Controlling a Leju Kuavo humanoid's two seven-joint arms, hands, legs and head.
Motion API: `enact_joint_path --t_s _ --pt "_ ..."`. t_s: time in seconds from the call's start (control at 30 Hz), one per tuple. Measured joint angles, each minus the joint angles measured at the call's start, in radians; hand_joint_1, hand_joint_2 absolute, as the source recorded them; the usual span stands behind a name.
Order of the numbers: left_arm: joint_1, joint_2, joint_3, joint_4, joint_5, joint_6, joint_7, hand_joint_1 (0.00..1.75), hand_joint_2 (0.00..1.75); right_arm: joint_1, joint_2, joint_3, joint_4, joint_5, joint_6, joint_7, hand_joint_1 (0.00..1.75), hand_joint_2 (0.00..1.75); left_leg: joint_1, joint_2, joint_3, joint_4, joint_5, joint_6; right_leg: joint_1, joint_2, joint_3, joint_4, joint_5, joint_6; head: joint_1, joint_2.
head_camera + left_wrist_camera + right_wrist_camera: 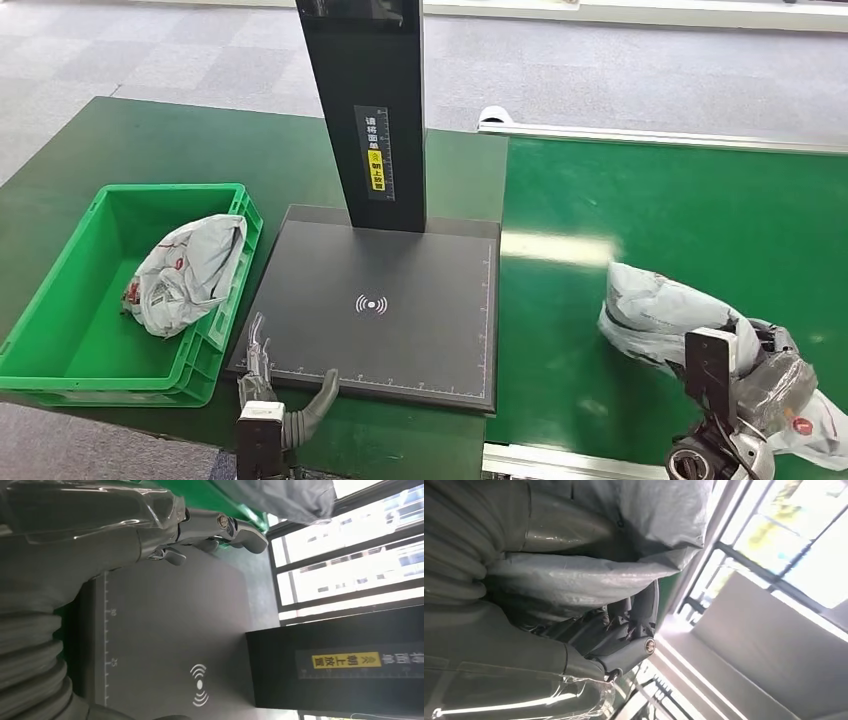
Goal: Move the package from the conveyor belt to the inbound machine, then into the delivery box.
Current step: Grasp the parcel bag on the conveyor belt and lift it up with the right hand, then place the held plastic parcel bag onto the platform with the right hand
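- Here, the grey package (665, 310) was held up above the green conveyor belt (700, 220), near its front edge, to the right of the inbound machine (375, 305); it was crumpled, with a red mark near its lower right corner.
- The right robot hand (755, 375) was on the package's near end; in the right wrist view the grey plastic (634, 535) lay pressed between the thumb and the dark fingers (619, 630), so the robot hand was clamped on the package.
- The left robot hand (275, 385) rested at the front left corner of the inbound machine's black plate, fingers apart and holding nothing; the left wrist view showed its fingertips (235, 527) over the plate's ruled edge.
- The plate carried a white wireless mark (371, 304) at its middle; a black post (365, 110) with a yellow label rose from its far side.
- The green delivery box (60, 340) stood just beside the plate on the left, on the dark green surface (140, 140); a second grey parcel (190, 270) lay inside it against the right wall.
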Motion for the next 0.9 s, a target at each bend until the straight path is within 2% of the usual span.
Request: enact_joint_path --t_s 0.1,0.23,0.33,0.53,0.63,0.73,0.8,0.9 --pt "0.001 0.006 0.021 -0.030 -0.042 0.000 0.000 0.00 1.75 -0.003 0.029 0.051 -0.058 -0.068 0.058 -0.041 1.75 1.75 0.000 0.001 0.000 0.000 0.000 0.000 0.001 0.000 0.001 0.000 0.000 0.000 0.000 0.000" --pt "-0.006 0.027 0.040 -0.072 -0.065 0.001 0.000 0.00 1.75 -0.033 0.065 0.146 -0.084 -0.126 0.194 -0.030 1.75 1.75 0.000 0.000 0.001 0.000 0.002 -0.001 0.001 0.000 0.001 0.000 0.000 0.000 0.000 0.000" --pt "-0.010 0.038 0.046 -0.088 -0.066 0.001 0.000 0.00 1.75 -0.050 0.084 0.192 -0.089 -0.138 0.214 -0.026 1.75 1.75 0.000 -0.001 0.001 0.000 0.002 -0.001 0.001 -0.002 0.001 0.000 0.000 0.000 0.000 0.000" --pt "-0.013 0.051 0.052 -0.104 -0.074 0.001 0.000 0.00 1.75 -0.065 0.098 0.224 -0.093 -0.155 0.245 -0.023 1.75 1.75 0.000 -0.001 -0.001 0.000 0.002 -0.001 0.000 -0.002 0.000 0.000 0.000 0.000 0.000 0.000" --pt "-0.029 0.058 0.052 -0.111 -0.096 0.001 0.000 0.00 1.75 -0.084 0.102 0.250 -0.083 -0.220 0.423 0.008 1.75 1.75 0.000 0.000 -0.001 0.000 0.002 -0.001 0.001 0.000 0.000 0.000 0.000 0.000 0.000 0.000" --pt "-0.084 0.069 0.050 -0.106 -0.093 0.001 0.000 0.00 1.75 -0.133 0.116 0.318 -0.016 -0.267 0.604 0.047 1.75 1.75 0.001 0.001 0.000 0.000 0.003 -0.002 0.001 0.000 0.000 0.000 0.001 -0.001 0.000 0.000" --pt "-0.127 0.074 0.049 -0.092 -0.099 0.001 0.000 0.00 1.75 -0.171 0.133 0.376 0.057 -0.282 0.647 0.055 1.75 1.75 0.002 0.000 0.001 0.000 0.004 -0.003 0.003 0.000 0.000 0.001 0.002 -0.002 0.000 0.000" --pt "-0.167 0.076 0.055 -0.071 -0.124 0.001 0.000 0.00 1.75 -0.215 0.168 0.464 0.170 -0.298 0.659 0.057 1.75 1.75 0.003 0.000 0.001 0.000 0.005 -0.004 0.004 0.000 0.000 0.001 0.002 -0.003 0.000 0.000"
